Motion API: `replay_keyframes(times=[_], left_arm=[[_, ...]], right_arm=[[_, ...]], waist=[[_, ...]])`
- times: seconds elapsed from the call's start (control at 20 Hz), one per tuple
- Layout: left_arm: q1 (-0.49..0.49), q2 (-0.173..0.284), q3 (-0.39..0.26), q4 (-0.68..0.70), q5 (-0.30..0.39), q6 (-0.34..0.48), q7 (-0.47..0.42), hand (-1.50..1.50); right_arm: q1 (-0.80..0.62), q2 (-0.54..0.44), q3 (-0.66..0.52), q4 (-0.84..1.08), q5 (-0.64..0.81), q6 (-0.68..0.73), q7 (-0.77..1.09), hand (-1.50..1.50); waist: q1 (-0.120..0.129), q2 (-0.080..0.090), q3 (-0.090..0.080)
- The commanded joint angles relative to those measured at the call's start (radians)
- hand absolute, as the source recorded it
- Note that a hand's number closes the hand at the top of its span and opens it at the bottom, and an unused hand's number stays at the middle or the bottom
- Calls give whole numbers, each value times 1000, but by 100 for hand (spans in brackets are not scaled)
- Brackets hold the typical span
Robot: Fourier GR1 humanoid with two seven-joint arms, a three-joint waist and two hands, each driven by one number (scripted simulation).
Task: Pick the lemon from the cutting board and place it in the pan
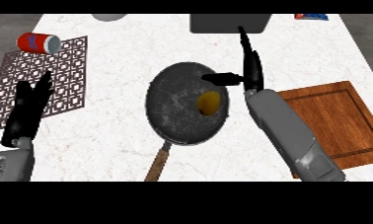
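The yellow lemon lies inside the dark round pan, toward its right side. The pan's wooden handle points toward the lower edge. My right hand hovers over the pan's right rim, fingers straight and pointing away, thumb sticking left above the lemon; it holds nothing. The wooden cutting board lies at the right, partly hidden by my right forearm, with nothing on the part that shows. My left hand rests open at the left edge, fingers up.
A red can lies on its side on a patterned mat at the left. A grey box and a grey round object sit at the far edge. A blue packet shows at the far right.
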Motion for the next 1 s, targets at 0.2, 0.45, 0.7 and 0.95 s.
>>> replay_keyframes(times=[0.2, 0.45, 0.7, 0.95], left_arm=[[101, -30, -3, -82, -8, 22, -5, 0], [52, 17, 13, -83, 8, -26, 44, 0], [37, -6, 8, -90, 4, -18, 61, 0], [16, -29, -2, -67, -31, 12, 56, 0]], right_arm=[[225, -301, -91, -247, -67, 247, -14, -150], [376, -448, -160, -343, -121, 416, -30, -150], [463, -554, -233, -416, -124, 547, -24, -150], [535, -601, -341, -380, -133, 674, -103, -150]], waist=[[-15, -6, 0], [-13, -3, 0], [-9, -2, 0], [-7, 0, 0]])
